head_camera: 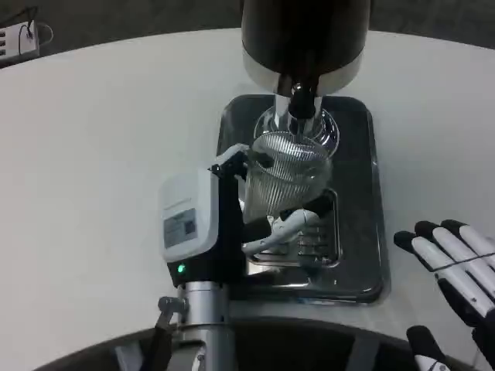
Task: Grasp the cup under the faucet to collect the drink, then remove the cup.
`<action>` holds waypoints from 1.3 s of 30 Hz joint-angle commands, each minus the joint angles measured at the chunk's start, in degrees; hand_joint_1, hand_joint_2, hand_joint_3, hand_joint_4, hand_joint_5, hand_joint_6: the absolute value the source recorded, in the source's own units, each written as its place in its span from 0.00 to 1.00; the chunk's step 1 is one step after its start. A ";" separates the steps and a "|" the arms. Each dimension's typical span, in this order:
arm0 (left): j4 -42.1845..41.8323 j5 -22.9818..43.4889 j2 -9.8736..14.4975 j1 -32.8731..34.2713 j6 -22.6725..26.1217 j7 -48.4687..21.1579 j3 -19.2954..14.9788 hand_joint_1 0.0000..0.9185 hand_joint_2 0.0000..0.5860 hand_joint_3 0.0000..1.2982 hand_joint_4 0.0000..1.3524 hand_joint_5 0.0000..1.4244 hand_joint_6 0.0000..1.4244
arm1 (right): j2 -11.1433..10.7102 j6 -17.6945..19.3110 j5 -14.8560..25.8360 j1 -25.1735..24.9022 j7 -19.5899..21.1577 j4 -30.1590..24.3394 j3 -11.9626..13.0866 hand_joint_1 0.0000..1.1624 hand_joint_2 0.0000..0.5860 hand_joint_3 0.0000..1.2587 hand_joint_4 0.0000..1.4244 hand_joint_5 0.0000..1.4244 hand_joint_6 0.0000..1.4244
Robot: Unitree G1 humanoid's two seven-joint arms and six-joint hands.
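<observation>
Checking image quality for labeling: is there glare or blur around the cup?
Head view: the ribbed clear cup is slightly soft, its rim merging with the faucet; the metal tray shows dull reflections; left hand sharp enough.

dispenser [305, 39] top cropped, right robot hand [456, 270] partly cropped

Cup: I see a clear ribbed glass cup [290, 174], glossy, fine vertical ridges.
Tray: the dark rectangular metal tray [363, 232] looks polished and reflective.
Dispenser: the black drink dispenser [305, 39] has a shiny chrome band.
Bench: the white round bench [100, 154] reads smooth and matt.
Left hand [232, 224]: smooth white and black plastic.
</observation>
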State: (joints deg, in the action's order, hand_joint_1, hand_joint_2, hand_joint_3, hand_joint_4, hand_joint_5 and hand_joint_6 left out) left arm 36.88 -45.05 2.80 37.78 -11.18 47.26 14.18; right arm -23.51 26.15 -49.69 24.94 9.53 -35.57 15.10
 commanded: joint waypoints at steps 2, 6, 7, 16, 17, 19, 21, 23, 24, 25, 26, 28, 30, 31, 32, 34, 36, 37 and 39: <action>4.25 1.25 -0.39 3.20 -0.38 2.26 1.13 0.84 0.00 0.81 0.77 0.79 0.93 | -0.39 0.45 0.91 0.25 -0.07 0.82 0.81 0.11 0.91 0.10 0.06 0.06 0.13; 5.55 1.70 -0.14 3.15 -0.21 2.62 2.11 0.81 0.00 0.81 0.76 0.79 0.92 | -0.30 0.29 1.13 0.11 -0.13 1.02 1.01 0.11 0.91 0.10 0.06 0.06 0.13; 5.50 1.79 -0.02 3.00 -0.19 2.77 2.37 0.80 0.00 0.80 0.74 0.79 0.92 | -0.29 0.27 1.15 0.06 -0.13 1.07 1.03 0.11 0.91 0.10 0.06 0.06 0.13; 3.07 2.97 1.29 0.12 -0.54 2.34 2.97 0.30 0.06 0.40 0.25 0.50 0.57 | -0.46 0.30 1.47 -0.64 -0.31 1.73 0.84 0.11 0.91 0.10 0.06 0.06 0.13; 2.85 3.14 1.37 -0.05 -0.49 1.86 2.94 0.25 0.05 0.32 0.18 0.43 0.48 | -0.48 0.32 1.53 -0.70 -0.33 1.78 0.80 0.11 0.91 0.10 0.06 0.06 0.13; 2.54 3.90 1.71 -0.17 -0.82 -0.31 2.89 0.21 0.07 0.22 0.09 0.34 0.33 | -0.51 0.40 1.61 -0.83 -0.35 1.86 0.71 0.11 0.91 0.10 0.06 0.06 0.13; 2.36 4.57 2.05 -0.09 -1.45 -1.83 2.98 0.19 0.07 0.16 0.05 0.29 0.27 | -0.50 0.43 1.64 -0.98 -0.41 1.93 0.53 0.11 0.91 0.10 0.06 0.06 0.13; 1.86 4.89 2.41 0.02 -1.72 -2.92 3.28 0.17 0.07 0.11 0.01 0.26 0.24 | -0.44 0.37 1.67 -1.07 -0.46 1.95 0.41 0.10 0.91 0.10 0.06 0.06 0.13; 1.63 5.05 2.52 0.05 -1.81 -3.43 3.35 0.16 0.06 0.09 0.00 0.24 0.22 | -0.38 0.32 1.71 -1.09 -0.47 1.95 0.38 0.10 0.90 0.10 0.06 0.06 0.13; 1.43 5.25 2.61 0.07 -1.95 -4.04 3.36 0.14 0.05 0.07 0.00 0.22 0.20 | -0.34 0.28 1.74 -1.11 -0.48 1.95 0.36 0.10 0.90 0.10 0.06 0.06 0.13; 1.29 5.39 2.66 0.07 -2.06 -4.43 3.35 0.13 0.03 0.06 0.00 0.21 0.19 | -0.32 0.28 1.75 -1.08 -0.47 1.94 0.35 0.10 0.90 0.10 0.06 0.06 0.13; -0.03 5.86 2.86 -0.42 -2.57 -5.37 3.17 0.09 0.01 0.05 0.00 0.19 0.17 | -0.29 0.31 1.77 -0.98 -0.42 1.88 0.36 0.10 0.90 0.10 0.06 0.06 0.13; -2.22 6.29 3.07 -1.43 -2.95 -6.02 2.94 0.05 0.00 0.04 0.00 0.18 0.16 | -0.18 0.29 1.74 -0.81 -0.36 1.79 0.35 0.10 0.90 0.10 0.06 0.06 0.13; -4.12 6.52 3.22 -2.41 -2.98 -6.19 2.81 0.03 0.00 0.04 0.00 0.18 0.16 | -0.13 0.27 1.73 -0.76 -0.34 1.77 0.35 0.10 0.89 0.10 0.06 0.06 0.13; -5.39 6.66 3.30 -3.08 -2.93 -6.31 2.73 0.03 0.00 0.04 0.00 0.18 0.16 | -0.06 0.25 1.74 -0.71 -0.33 1.73 0.34 0.10 0.89 0.11 0.06 0.06 0.13; -10.99 6.81 3.47 -6.29 -2.67 -6.68 2.14 0.01 0.00 0.04 0.00 0.18 0.16 | 0.03 0.26 1.70 -0.64 -0.25 1.67 0.32 0.10 0.89 0.11 0.06 0.06 0.13; -17.24 6.59 3.50 -9.84 -1.89 -7.20 1.46 0.01 0.00 0.04 0.00 0.18 0.16 | 0.25 0.19 1.55 -0.67 -0.11 1.38 0.31 0.10 0.89 0.11 0.06 0.06 0.13; -20.75 6.44 3.46 -11.83 -1.36 -7.48 1.02 0.01 0.00 0.04 0.00 0.17 0.16 | 0.36 0.13 1.53 -0.72 -0.07 1.24 0.34 0.10 0.89 0.11 0.06 0.06 0.13; -26.58 6.51 3.17 -15.14 -0.46 -8.14 0.02 0.00 0.00 0.04 0.00 0.17 0.15 | 0.69 -0.41 2.00 -1.33 -0.39 0.76 0.35 0.10 0.88 0.11 0.06 0.06 0.13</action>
State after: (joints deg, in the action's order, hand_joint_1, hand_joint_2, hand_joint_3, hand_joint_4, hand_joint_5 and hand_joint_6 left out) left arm 17.00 -38.63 5.85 26.73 -12.93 39.81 15.82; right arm -23.21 26.07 -48.25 23.82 9.48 -34.02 15.34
